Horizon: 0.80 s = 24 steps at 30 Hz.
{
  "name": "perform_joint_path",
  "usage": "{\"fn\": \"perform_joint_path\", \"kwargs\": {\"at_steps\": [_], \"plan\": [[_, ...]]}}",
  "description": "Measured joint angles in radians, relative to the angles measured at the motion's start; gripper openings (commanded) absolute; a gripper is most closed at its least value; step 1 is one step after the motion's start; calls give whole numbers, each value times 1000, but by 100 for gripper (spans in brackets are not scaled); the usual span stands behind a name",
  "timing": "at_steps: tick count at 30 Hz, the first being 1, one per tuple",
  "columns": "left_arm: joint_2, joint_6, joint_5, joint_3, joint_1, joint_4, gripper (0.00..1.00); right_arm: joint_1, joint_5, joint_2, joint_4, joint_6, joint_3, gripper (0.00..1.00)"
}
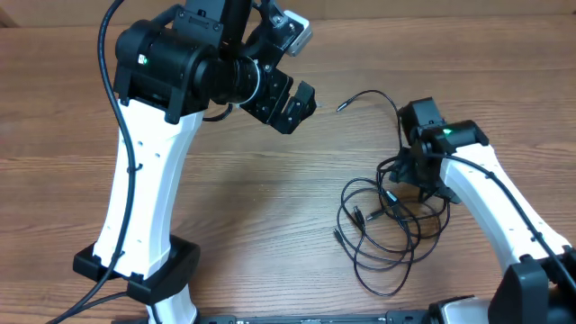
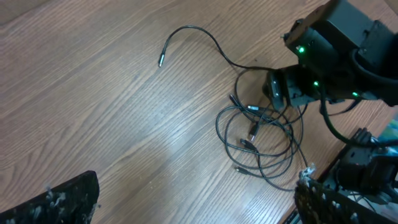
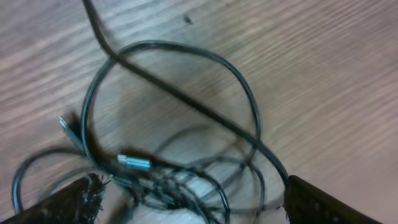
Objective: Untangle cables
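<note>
The cables (image 1: 389,200) lie tangled near the right edge of the bench (image 1: 270,207). The right end effector (image 3: 196,199) hangs just over them, wide open, holding nothing. The left end effector (image 1: 301,103) is open and empty too. Best pinch one strand only, then pull slowly.

The cables (image 1: 393,200) sit in a loose pile on the table (image 1: 261,207), over on the right side. The right gripper (image 1: 417,175) is right over the pile's far edge. One strand (image 1: 369,93) runs out behind the pile toward the left gripper (image 1: 304,103), further left.
</note>
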State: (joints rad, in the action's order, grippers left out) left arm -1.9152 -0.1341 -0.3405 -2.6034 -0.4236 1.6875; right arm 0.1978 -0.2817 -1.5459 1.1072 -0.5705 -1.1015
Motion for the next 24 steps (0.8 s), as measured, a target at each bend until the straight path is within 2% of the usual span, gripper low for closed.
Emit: {"fn": "perform_joint_path", "kwargs": {"at_steps": [5, 12, 14, 18, 19, 21, 24], "plan": [[0, 0, 5, 0, 0, 0, 100, -91, 37, 0, -152, 32, 101, 92], [0, -1, 20, 0, 0, 0, 100, -231, 66, -1, -149, 49, 128, 85], [0, -3, 24, 0, 0, 0, 100, -246, 77, -1, -157, 51, 132, 73], [0, -3, 27, 0, 0, 0, 100, -249, 129, -1, -228, 54, 178, 59], [0, -3, 27, 0, 0, 0, 100, -249, 154, -1, -271, 50, 205, 51], [0, -3, 29, 0, 0, 0, 100, -249, 191, -1, -330, 49, 254, 4], [0, -3, 31, 0, 0, 0, 100, -249, 240, -2, -386, 58, 325, 4]]}}
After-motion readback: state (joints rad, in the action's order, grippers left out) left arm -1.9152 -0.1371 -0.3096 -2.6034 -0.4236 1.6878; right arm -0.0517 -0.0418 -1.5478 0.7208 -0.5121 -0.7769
